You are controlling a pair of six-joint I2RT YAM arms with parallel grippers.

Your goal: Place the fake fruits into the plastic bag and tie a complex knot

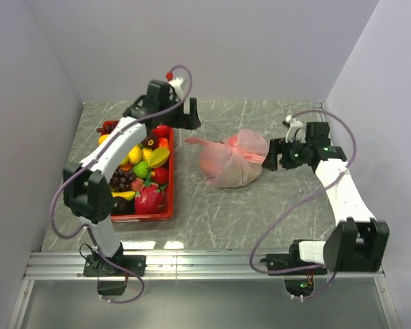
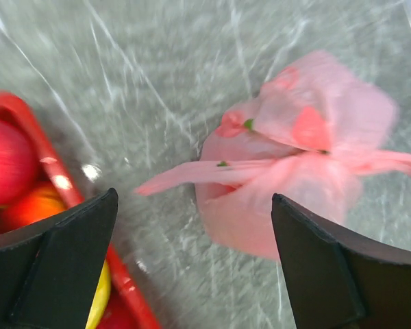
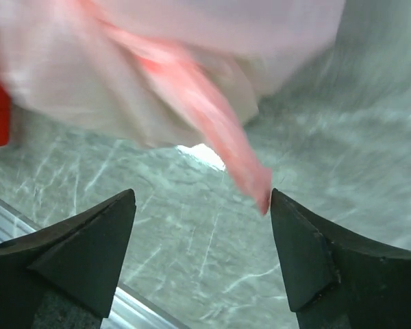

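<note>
Grey marbled tabletop carried the plastic bag at centre, its knot seemingly tied, though blurred. Left claw and right claw both gaped, empty. Best retreat looked straight back, clear of the loose tails.

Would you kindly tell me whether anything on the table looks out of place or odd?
Nothing is spilled or damaged. One oddity: the pink bag is already gathered into a knot, while the red tray beside it is piled with fruits.
</note>
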